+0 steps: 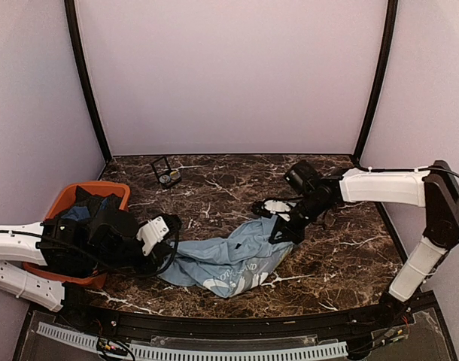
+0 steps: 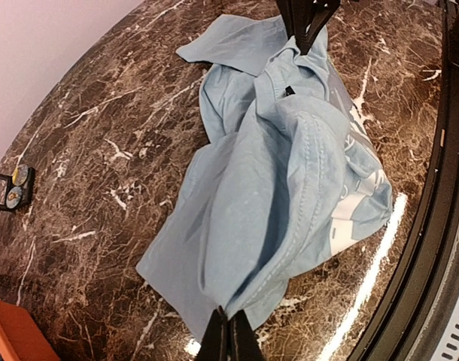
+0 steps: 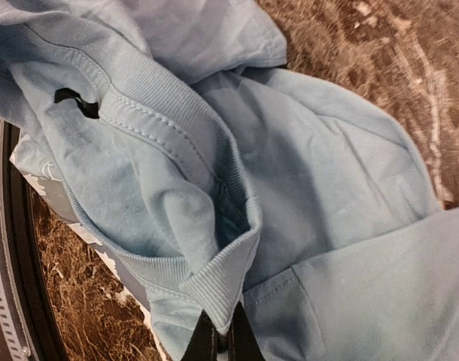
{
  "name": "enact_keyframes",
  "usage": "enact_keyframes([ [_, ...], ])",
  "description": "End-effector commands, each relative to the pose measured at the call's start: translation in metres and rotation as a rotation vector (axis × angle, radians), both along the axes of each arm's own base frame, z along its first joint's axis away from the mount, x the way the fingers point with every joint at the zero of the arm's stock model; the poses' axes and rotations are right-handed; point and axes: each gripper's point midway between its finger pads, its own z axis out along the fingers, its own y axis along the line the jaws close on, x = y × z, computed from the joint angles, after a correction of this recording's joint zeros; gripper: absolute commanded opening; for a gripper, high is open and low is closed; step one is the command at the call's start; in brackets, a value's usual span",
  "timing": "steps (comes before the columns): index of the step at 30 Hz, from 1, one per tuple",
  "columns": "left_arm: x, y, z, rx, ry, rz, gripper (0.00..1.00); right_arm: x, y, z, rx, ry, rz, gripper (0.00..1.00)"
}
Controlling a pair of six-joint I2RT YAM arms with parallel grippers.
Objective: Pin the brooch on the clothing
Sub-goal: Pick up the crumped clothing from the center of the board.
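Both pinching T-shirt (image 1: 229,259): left claw (image 2: 229,335) on edge, right claw (image 3: 223,340) on collar; orange bin (image 1: 113,188) beside, black-framed case (image 1: 168,175) behind.

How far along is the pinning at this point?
Done: nothing pinned. In hand: the left gripper and right gripper each pinch the crumpled shirt, the right at its collar. To do: spread it, fetch the brooch lying far back, pin it.

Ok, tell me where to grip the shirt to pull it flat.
Take the shirt by its ribbed collar, from the right end, straddling the band: it is doubled and stands up off the loose cloth. The right gripper is shut on it there; the left gripper pinches a stitched edge at the other end.
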Motion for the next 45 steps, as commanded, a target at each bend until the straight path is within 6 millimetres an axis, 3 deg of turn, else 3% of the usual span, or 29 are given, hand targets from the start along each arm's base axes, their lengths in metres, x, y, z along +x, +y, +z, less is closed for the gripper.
enact_keyframes([
  [1, 0.018, 0.005, 0.044, -0.08, -0.12, 0.087, 0.01, 0.024, -0.003, 0.066, 0.095, -0.248, -0.07, 0.0],
  [8, 0.046, -0.002, 0.14, -0.137, -0.386, 0.132, 0.01, 0.04, -0.024, 0.188, 0.3, -0.662, -0.196, 0.0],
  [10, 0.053, -0.004, 0.172, -0.169, -0.467, 0.155, 0.01, 0.035, -0.03, 0.213, 0.366, -0.746, -0.206, 0.0],
  [12, 0.057, -0.006, 0.2, -0.197, -0.53, 0.164, 0.01, 0.029, -0.036, 0.222, 0.394, -0.799, -0.197, 0.0],
  [16, 0.056, -0.005, 0.233, -0.25, -0.588, 0.159, 0.01, 0.016, -0.042, 0.202, 0.366, -0.757, -0.176, 0.0],
  [19, 0.055, -0.005, 0.221, -0.236, -0.554, 0.154, 0.01, -0.009, -0.037, 0.174, 0.364, -0.661, -0.109, 0.02],
  [22, 0.052, -0.004, 0.191, -0.194, -0.491, 0.143, 0.01, -0.039, -0.029, 0.149, 0.356, -0.606, -0.01, 0.23],
  [27, 0.04, 0.002, 0.145, -0.196, -0.381, 0.119, 0.01, -0.07, -0.018, 0.135, 0.374, -0.543, 0.101, 0.48],
  [30, 0.027, 0.0, 0.124, -0.211, -0.313, 0.053, 0.01, -0.065, -0.015, 0.122, 0.337, -0.524, 0.094, 0.53],
  [36, 0.015, 0.0, 0.095, -0.172, -0.245, -0.006, 0.01, -0.034, -0.001, 0.096, 0.22, -0.496, 0.03, 0.52],
  [42, 0.012, -0.006, 0.082, -0.143, -0.215, -0.032, 0.01, -0.016, 0.026, 0.074, 0.172, -0.432, 0.074, 0.54],
  [45, 0.01, -0.007, 0.078, -0.141, -0.204, -0.042, 0.01, -0.01, 0.036, 0.051, 0.131, -0.35, 0.112, 0.54],
])
